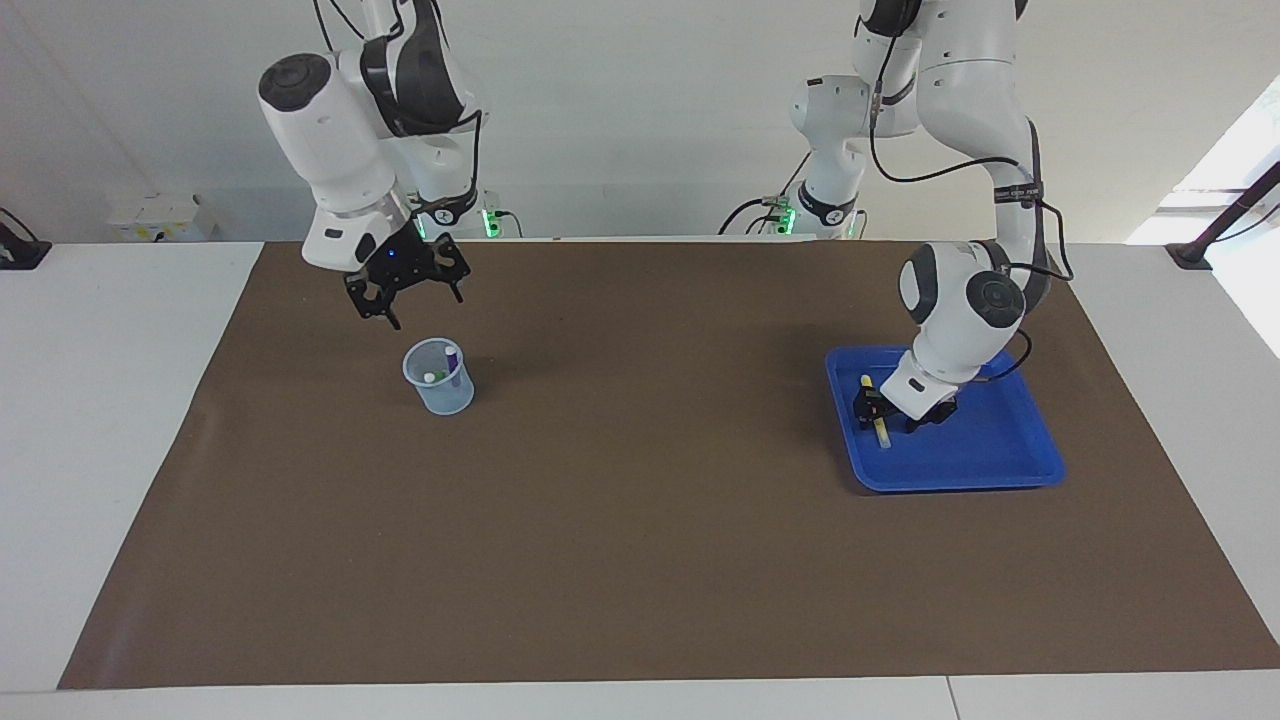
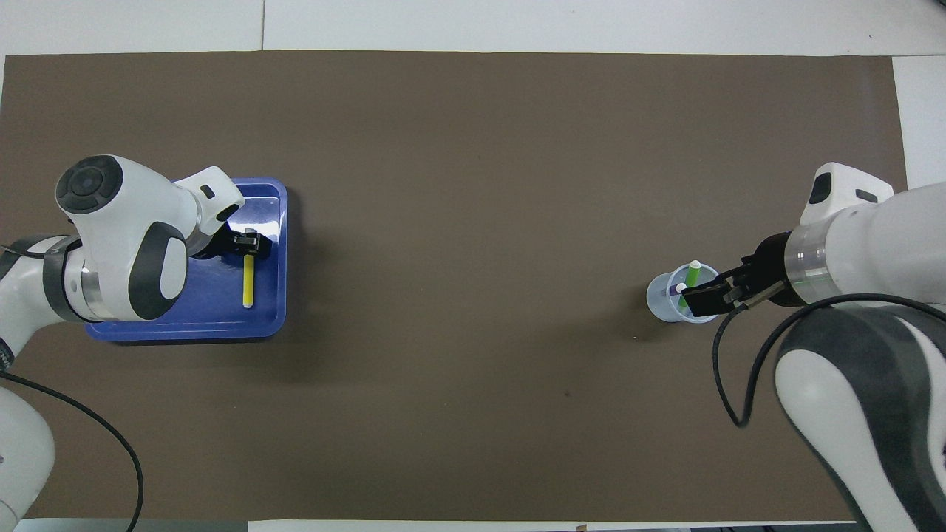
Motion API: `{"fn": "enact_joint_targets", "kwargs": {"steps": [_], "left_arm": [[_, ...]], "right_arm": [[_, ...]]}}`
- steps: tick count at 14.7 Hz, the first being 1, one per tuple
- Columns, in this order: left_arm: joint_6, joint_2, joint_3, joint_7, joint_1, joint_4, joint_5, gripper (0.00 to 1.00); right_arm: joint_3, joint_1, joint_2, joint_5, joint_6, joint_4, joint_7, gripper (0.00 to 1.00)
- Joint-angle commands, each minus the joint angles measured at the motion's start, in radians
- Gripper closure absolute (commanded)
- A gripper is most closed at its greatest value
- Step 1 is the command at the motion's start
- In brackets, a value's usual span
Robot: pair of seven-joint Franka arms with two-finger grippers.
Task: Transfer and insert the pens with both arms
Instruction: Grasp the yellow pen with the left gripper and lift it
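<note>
While the purple pen (image 1: 452, 362) and green pen (image 2: 692, 275) stand in the clear cup (image 1: 438, 377) at upper left of the facing view, the right gripper (image 1: 408, 283) hovers above, jaws wide and empty. At centre right the left gripper (image 1: 873, 408) straddles the yellow pen (image 1: 879, 427) in the blue tray (image 1: 1000, 455); its grip I cannot tell. Next likely comes closing and lifting.

The right arm bends down from its shoulder, its gripper (image 1: 408, 292) raised in the air, fingers spread and empty. The left arm folds steeply, its gripper (image 1: 876, 408) lowered close to the surface.
</note>
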Motion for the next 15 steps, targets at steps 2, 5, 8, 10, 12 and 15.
{"fn": "enact_joint_targets", "kwargs": {"steps": [2,5,8,10,12,15], "left_arm": [[0.012,0.010,0.005,0.007,-0.002,0.008,0.019,0.79],[0.002,0.012,0.005,0.007,0.003,0.013,0.019,1.00],[-0.017,0.012,0.005,0.006,0.008,0.027,0.019,1.00],[-0.098,0.010,0.005,0.001,0.011,0.074,0.014,1.00],[-0.200,0.001,0.004,-0.031,0.011,0.119,0.005,1.00],[-0.293,-0.048,0.000,-0.170,-0.002,0.131,-0.004,1.00]], "right_arm": [[-0.004,-0.050,-0.007,0.197,-0.196,0.078,0.182,0.00],[0.004,-0.038,-0.012,0.265,-0.175,0.076,0.331,0.00],[0.007,-0.035,-0.023,0.403,-0.118,0.048,0.497,0.00],[0.014,0.012,-0.026,0.457,-0.046,0.030,0.604,0.00],[0.016,0.048,-0.026,0.507,0.017,0.027,0.692,0.00],[0.016,0.101,-0.026,0.532,0.104,0.009,0.772,0.00]]}}
